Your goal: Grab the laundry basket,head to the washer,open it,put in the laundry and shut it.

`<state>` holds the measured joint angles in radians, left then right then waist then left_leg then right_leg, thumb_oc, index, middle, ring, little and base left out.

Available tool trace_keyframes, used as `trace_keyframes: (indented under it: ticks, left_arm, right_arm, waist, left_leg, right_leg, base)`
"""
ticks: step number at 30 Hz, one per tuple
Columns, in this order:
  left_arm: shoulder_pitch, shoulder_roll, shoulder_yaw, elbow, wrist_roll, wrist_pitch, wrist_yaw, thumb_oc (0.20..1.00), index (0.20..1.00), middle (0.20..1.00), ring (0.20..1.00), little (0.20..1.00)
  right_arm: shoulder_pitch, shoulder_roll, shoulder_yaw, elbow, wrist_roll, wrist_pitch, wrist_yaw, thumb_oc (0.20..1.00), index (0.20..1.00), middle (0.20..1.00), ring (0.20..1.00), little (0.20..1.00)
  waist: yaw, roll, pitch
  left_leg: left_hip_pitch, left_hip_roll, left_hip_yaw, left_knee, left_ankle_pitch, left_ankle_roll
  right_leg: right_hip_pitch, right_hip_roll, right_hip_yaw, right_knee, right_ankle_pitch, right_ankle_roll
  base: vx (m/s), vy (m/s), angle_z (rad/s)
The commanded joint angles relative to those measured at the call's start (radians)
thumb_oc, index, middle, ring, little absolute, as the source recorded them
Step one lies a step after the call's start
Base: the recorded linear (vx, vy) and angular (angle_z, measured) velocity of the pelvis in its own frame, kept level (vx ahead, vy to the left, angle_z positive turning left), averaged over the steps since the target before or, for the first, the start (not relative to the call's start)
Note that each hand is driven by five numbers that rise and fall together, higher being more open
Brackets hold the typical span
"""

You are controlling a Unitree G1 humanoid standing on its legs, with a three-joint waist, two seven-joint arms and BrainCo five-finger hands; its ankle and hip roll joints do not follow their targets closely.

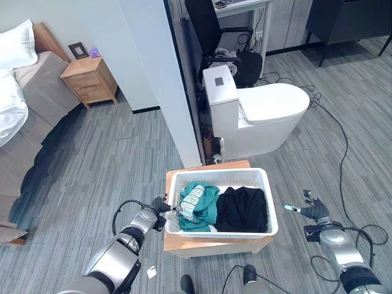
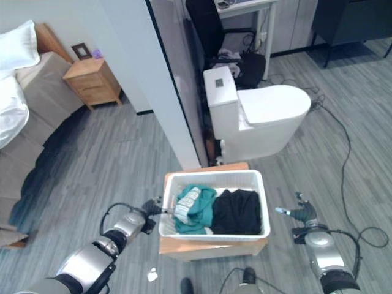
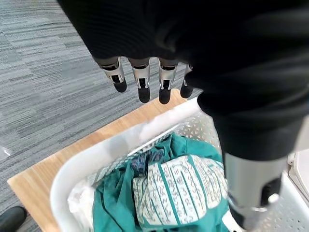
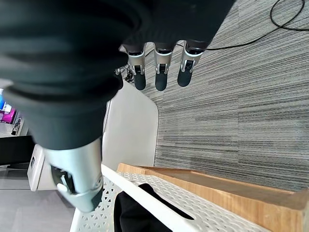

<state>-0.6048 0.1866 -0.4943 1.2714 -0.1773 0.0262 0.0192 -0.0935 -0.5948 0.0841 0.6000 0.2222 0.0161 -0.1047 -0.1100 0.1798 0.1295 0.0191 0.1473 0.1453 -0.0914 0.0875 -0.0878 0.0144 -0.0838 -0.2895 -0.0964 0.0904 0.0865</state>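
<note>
While the left hand [image 1: 160, 205] sits at the left short end of the laundry basket [image 1: 264, 184], its fingers [image 3: 141, 82] hang straight and loose above the rim, gripping nothing. From the head views the hand looks to be right against that rim, but contact is hard to confirm; the wrist view shows the fingertips clear of it.

Right hand [image 1: 311, 211] is off the basket's right end, apart from it, over the carpet [image 1: 110, 165]. Its fingers [image 4: 161, 72] are also straight and relaxed, holding nothing; thumb sticks out toward the basket.

Basket is white, perforated walls, sitting on a low wooden table [image 1: 208, 244]. Inside the basket: a teal garment [image 1: 199, 205] with a pale printed patch fills the left half, a black garment [image 1: 244, 208] fills the right half. Both lie below the rim.

Beyond the basket, far side: a white toilet [image 1: 260, 113], lid down, tank toward a grey partition wall [image 1: 159, 67]. Behind the toilet, a black office chair [image 1: 214, 37]. Far left of the basket, past the wall: a wooden nightstand [image 1: 90, 79] and a bed [image 1: 27, 92] with white pillows.
</note>
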Motion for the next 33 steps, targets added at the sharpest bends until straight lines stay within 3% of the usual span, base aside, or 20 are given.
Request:
trace_keyframes:
  ticks: [1, 17, 33]
  left_arm:
    - [-0.109, 0.003, -0.016, 0.096, 0.028, -0.025, 0.017, 1.000, 1.000, 1.000, 1.000, 1.000]
    - [-0.126, -0.059, -0.042, 0.121, 0.043, -0.024, 0.030, 1.000, 1.000, 1.000, 1.000, 1.000]
    - [-0.188, -0.106, -0.118, 0.086, 0.046, -0.030, 0.026, 1.000, 1.000, 1.000, 1.000, 1.000]
  right_arm:
    - [-0.047, 0.013, -0.014, -0.013, 0.012, -0.042, -0.001, 1.000, 1.000, 1.000, 1.000, 1.000]
    - [-0.191, 0.091, 0.127, 0.156, 0.020, -0.032, 0.006, 1.000, 1.000, 1.000, 1.000, 1.000]
    - [-0.278, 0.168, 0.194, 0.372, 0.069, -0.016, 0.033, 1.000, 1.000, 1.000, 1.000, 1.000]
  waist:
    - [-0.003, -0.063, 0.004]
    - [0.001, -0.029, 0.033]
    - [0.006, -0.033, -0.005]
  left_leg:
    - [-0.005, -0.007, 0.017, 0.004, -0.059, 0.006]
    - [-0.009, -0.035, 0.017, 0.004, -0.061, 0.014]
    - [0.005, -0.052, 0.007, 0.004, -0.074, 0.020]
  right_leg:
    - [0.047, -0.025, 0.044, 0.009, -0.138, 0.019]
    - [0.048, -0.053, 0.048, 0.009, -0.127, 0.027]
    - [0.067, -0.070, 0.035, 0.009, -0.124, 0.038]
  base:
    - [-0.05, 0.016, 0.00]
    - [-0.01, 0.014, 0.01]
    - [0.00, 0.000, 0.00]
